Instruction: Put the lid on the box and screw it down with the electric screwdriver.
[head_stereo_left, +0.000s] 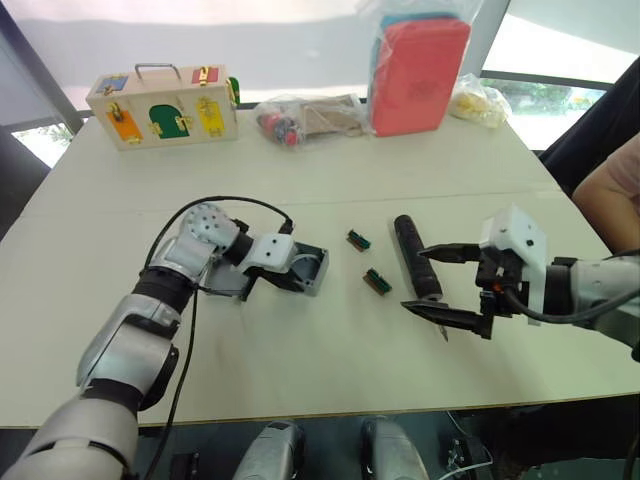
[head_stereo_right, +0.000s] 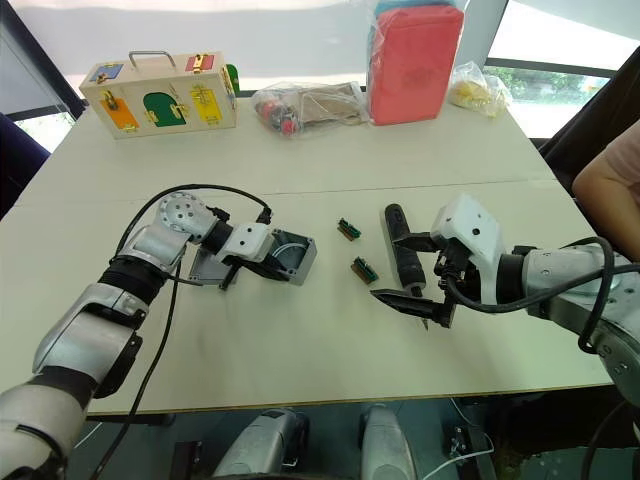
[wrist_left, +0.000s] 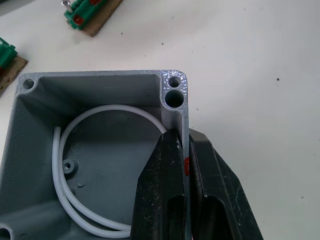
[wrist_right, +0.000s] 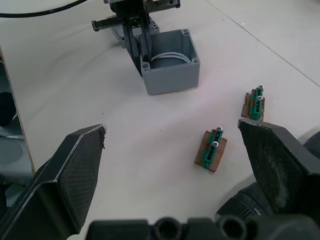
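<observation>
Box left; electric screwdriver right; two small connectors between.

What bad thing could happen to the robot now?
The left gripper pinches only one thin wall of the box, so the box might tip or slide. The right gripper is open above the electric screwdriver; being round, it could roll away or knock the small green parts nearby.

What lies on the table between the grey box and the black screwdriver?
Two small green terminal blocks, between the box and the screwdriver, seen in both eye views.
</observation>
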